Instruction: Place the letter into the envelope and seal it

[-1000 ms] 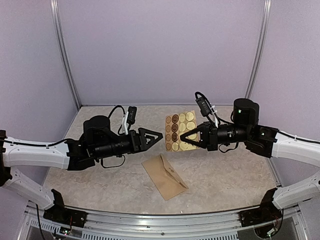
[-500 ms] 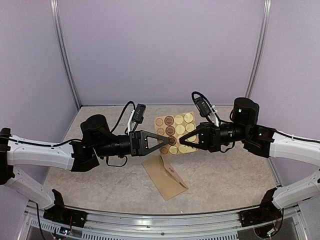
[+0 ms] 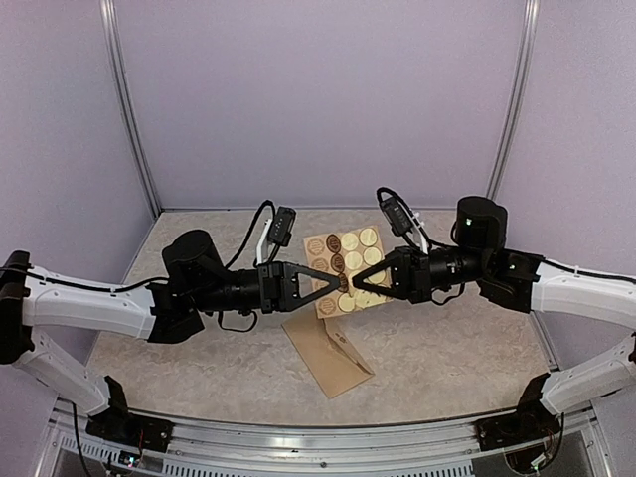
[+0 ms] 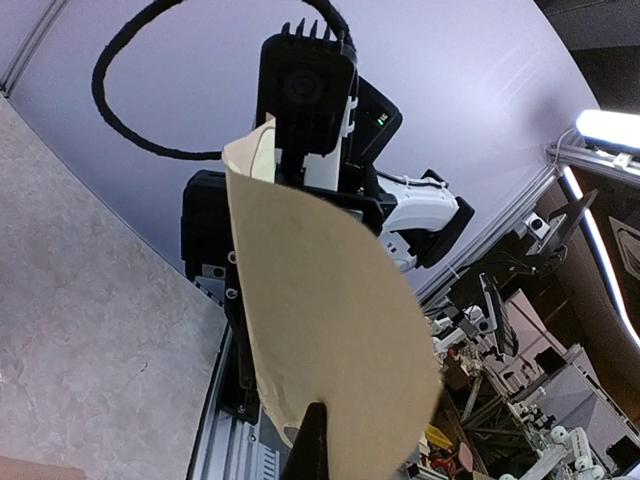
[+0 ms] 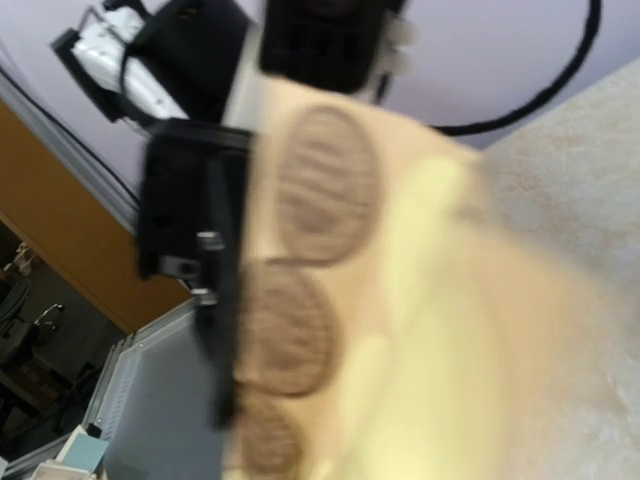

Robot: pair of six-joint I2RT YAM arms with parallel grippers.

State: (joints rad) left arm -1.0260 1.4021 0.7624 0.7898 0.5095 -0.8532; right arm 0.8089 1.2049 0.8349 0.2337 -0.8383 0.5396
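Note:
The sticker card (image 3: 342, 266), with rows of round gold and brown stickers, hangs in mid-air between both arms. My right gripper (image 3: 362, 286) is shut on its right edge. My left gripper (image 3: 344, 283) has closed on its lower left edge. In the left wrist view the card's plain tan back (image 4: 330, 310) fills the middle, with one dark fingertip (image 4: 310, 445) lying over its bottom edge. The right wrist view shows the sticker face (image 5: 330, 260) blurred and very close. The brown envelope (image 3: 328, 352) lies flat on the table below the grippers. The letter is out of view.
Pale walls with metal posts (image 3: 127, 109) close the table at the back and sides. An aluminium rail (image 3: 318, 437) runs along the near edge between the arm bases. The speckled tabletop (image 3: 447, 348) shows around the envelope.
My left gripper moved right towards the card and went from open to shut on its edge. The right gripper shifted the card slightly left and tilted it.

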